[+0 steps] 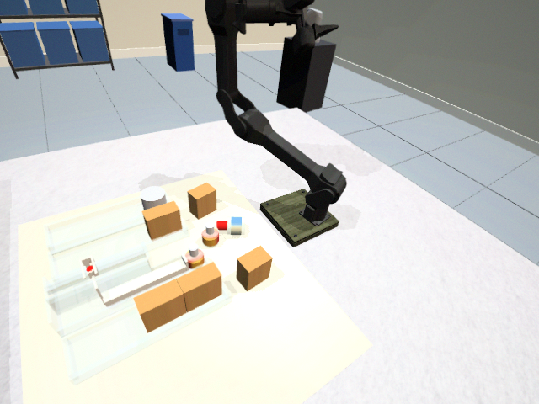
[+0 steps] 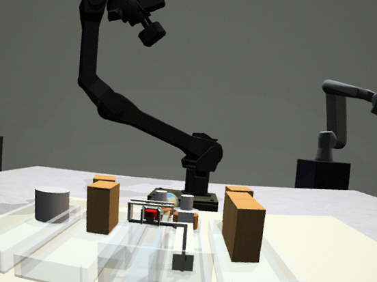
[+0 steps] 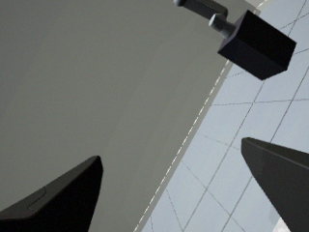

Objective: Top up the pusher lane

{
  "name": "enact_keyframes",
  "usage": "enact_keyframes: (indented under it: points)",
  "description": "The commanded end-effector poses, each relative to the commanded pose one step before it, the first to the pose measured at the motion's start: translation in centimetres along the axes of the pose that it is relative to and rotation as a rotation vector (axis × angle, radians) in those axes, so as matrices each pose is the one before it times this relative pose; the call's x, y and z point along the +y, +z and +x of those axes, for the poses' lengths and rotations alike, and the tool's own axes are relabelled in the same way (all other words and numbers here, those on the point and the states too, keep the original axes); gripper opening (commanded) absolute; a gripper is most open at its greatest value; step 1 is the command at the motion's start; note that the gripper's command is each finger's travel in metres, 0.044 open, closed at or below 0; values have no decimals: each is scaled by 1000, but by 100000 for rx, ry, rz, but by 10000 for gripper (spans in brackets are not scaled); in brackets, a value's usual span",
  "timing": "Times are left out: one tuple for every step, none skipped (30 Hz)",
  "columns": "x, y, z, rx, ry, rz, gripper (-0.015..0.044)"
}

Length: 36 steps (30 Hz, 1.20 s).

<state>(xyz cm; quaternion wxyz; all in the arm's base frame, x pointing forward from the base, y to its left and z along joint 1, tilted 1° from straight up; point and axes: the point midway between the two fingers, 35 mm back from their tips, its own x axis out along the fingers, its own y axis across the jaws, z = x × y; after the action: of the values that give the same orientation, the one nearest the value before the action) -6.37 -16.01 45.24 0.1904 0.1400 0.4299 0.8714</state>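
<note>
My gripper [image 3: 171,154] is open and empty, held high above the table and turned towards the wall and floor. A jar with a grey cap and an orange-and-pink body [image 1: 194,257] [image 2: 185,218] stands upright at the front end of the sprung lane, by the white pusher rail [image 1: 146,283]. A like jar [image 1: 210,236] stands upright outside that lane, towards the robot base; its grey cap [image 2: 161,194] shows in the exterior view. A blue-and-cream jar with a red cap [image 1: 236,225] lies on its side beside it. The low front stop is hard to make out.
Clear-walled lanes flank the sprung lane. Two orange boxes [image 1: 161,304] [image 1: 200,285] stand in one outer lane. Another orange box [image 1: 162,220] [image 2: 103,206] and a grey cylinder [image 1: 152,199] [image 2: 52,204] stand on the other side. Loose orange boxes [image 1: 202,200] [image 1: 253,268] stand nearer the base.
</note>
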Motion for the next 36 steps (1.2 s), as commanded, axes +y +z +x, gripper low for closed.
enact_keyframes:
  points:
    - [-114, 126, 217, -501, -819, 223, 426]
    - [-349, 380, 641, -1501, -2456, 674, 440]
    - [-592, 634, 1047, -2495, -4093, 1139, 440]
    - [-723, 763, 1238, -2999, -4942, 1404, 440]
    - [-633, 788, 1234, -3022, -4847, 993, 440]
    - [-436, 822, 1204, -2980, -4503, 137, 440]
    - [-353, 828, 1157, -2876, -4291, -214, 440]
    - [-374, 831, 1134, -2807, -4314, -166, 440]
    - [-395, 833, 1110, -2736, -4336, -116, 440]
    - [-417, 836, 1087, -2661, -4356, -66, 440]
    - [-510, 963, 1216, -2959, -5021, -12, 440]
    - [-583, 1033, 1266, -3048, -5395, 64, 440]
    - [-619, 1034, 1233, -2923, -5418, 144, 440]
    - [-657, 1033, 1202, -2793, -5438, 226, 440]
    - [-696, 1031, 1171, -2658, -5454, 309, 440]
    - [-736, 1027, 1141, -2518, -5466, 392, 440]
    - [-777, 1022, 1112, -2374, -5474, 476, 440]
    - [-819, 1015, 1084, -2225, -5477, 560, 440]
    - [-861, 1007, 1058, -2072, -5476, 645, 440]
    - [-904, 996, 1033, -1914, -5469, 729, 440]
    - [-782, 921, 870, -2098, -4408, 3689, 440]
    - [-857, 995, 932, -2243, -4764, 3667, 440]
    - [-831, 863, 853, -1560, -4636, 735, 440]
    - [-861, 846, 835, -1416, -4608, 751, 440]
    - [-885, 822, 812, -1250, -4551, 709, 440]
    - [-919, 807, 799, -1113, -4531, 769, 440]
    - [-952, 791, 787, -974, -4508, 828, 440]
    - [-985, 773, 775, -833, -4479, 886, 440]
    - [-1017, 753, 765, -691, -4446, 943, 440]
    - [-1049, 732, 756, -548, -4407, 999, 440]
    - [-1194, 780, 821, -438, -4809, 1164, 440]
    - [-1290, 783, 848, -269, -4968, 1286, 440]
    - [-1329, 748, 839, -76, -4894, 1354, 440]
    - [-1366, 710, 832, 118, -4811, 1418, 440]
    - [-1401, 670, 826, 312, -4720, 1480, 440]
    - [-1435, 627, 822, 504, -4621, 1538, 440]
